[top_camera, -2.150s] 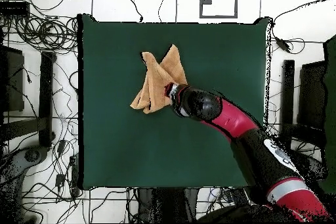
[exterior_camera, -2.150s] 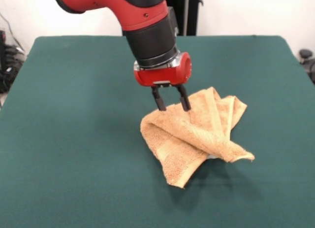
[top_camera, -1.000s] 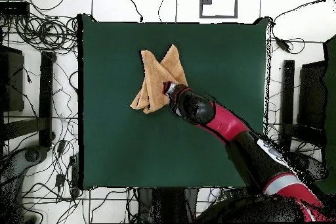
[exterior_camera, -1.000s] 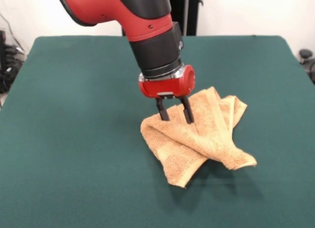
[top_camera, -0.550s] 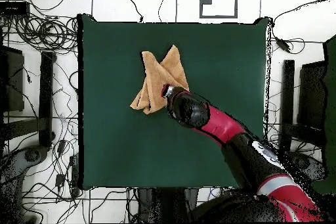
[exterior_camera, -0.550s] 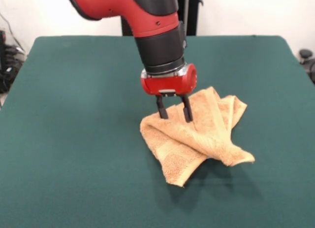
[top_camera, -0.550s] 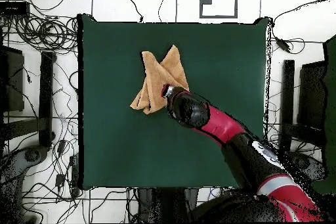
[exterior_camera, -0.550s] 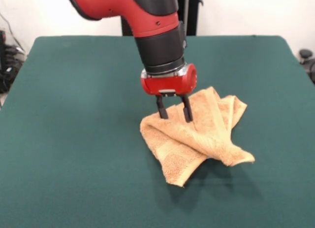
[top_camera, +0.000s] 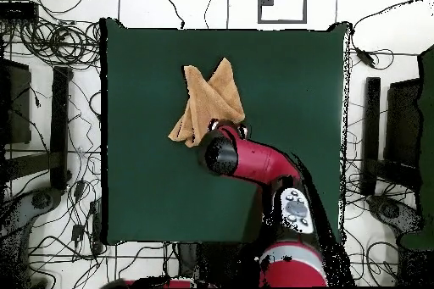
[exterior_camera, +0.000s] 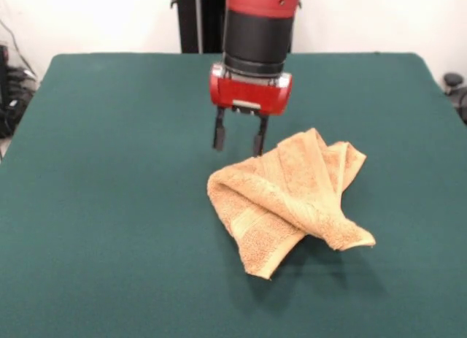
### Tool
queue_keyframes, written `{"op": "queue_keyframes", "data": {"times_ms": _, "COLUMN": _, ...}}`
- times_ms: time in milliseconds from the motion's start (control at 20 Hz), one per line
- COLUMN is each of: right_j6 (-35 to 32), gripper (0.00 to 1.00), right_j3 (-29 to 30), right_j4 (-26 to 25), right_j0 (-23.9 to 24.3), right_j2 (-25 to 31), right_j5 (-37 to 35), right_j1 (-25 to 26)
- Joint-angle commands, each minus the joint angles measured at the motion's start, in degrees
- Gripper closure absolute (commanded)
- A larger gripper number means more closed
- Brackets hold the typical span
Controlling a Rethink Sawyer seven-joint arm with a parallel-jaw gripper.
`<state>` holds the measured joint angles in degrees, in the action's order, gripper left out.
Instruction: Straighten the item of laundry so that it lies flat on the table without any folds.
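The orange-tan terry towel (exterior_camera: 292,196) lies crumpled and folded over itself on the dark green table (exterior_camera: 109,206), right of centre in the front view. It also shows in the overhead view (top_camera: 208,99) in the table's upper middle. My gripper (exterior_camera: 239,139) hangs open and empty just above the table, at the towel's far left edge, not touching it. In the overhead view the arm (top_camera: 246,157) covers the gripper, just below the towel. A white label is visible on my gripper in the front view.
Cables and stands (top_camera: 51,108) surround the table off its edges in the overhead view. The table's left half (exterior_camera: 87,170) in the front view is bare green cloth.
The gripper has risen and moved back and slightly left. The arm has swung upright. The towel has settled a little lower.
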<state>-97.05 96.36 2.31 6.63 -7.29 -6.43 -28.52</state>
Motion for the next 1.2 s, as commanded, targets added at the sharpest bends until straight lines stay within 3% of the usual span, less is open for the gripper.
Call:
{"op": "queue_keyframes", "data": {"times_ms": 50, "right_j6": -6.0, "gripper": 0.00, "right_j3": -7.5, "right_j4": -2.4, "right_j0": -3.8, "right_j2": -13.9, "right_j5": -2.2, "right_j1": 4.3}}
{"op": "queue_keyframes", "data": {"times_ms": 200, "right_j6": -5.4, "gripper": 0.00, "right_j3": -7.7, "right_j4": -2.7, "right_j0": -2.6, "right_j2": -12.1, "right_j5": -2.1, "right_j1": 4.4}}
{"op": "queue_keyframes", "data": {"times_ms": 350, "right_j6": -4.2, "gripper": 0.00, "right_j3": -5.9, "right_j4": -3.0, "right_j0": 4.3, "right_j2": -2.1, "right_j5": -1.1, "right_j1": 2.9}}
{"op": "queue_keyframes", "data": {"times_ms": 550, "right_j6": -4.8, "gripper": 0.00, "right_j3": -5.9, "right_j4": -2.0, "right_j0": 7.7, "right_j2": 3.8, "right_j5": -3.0, "right_j1": 2.9}}
{"op": "queue_keyframes", "data": {"times_ms": 900, "right_j6": -12.2, "gripper": 0.00, "right_j3": 2.4, "right_j4": -2.3, "right_j0": 18.9, "right_j2": 21.1, "right_j5": 9.0, "right_j1": 0.9}}
{"op": "queue_keyframes", "data": {"times_ms": 1200, "right_j6": -17.3, "gripper": 0.00, "right_j3": 4.7, "right_j4": 2.5, "right_j0": 15.5, "right_j2": 18.8, "right_j5": 9.3, "right_j1": -0.5}}
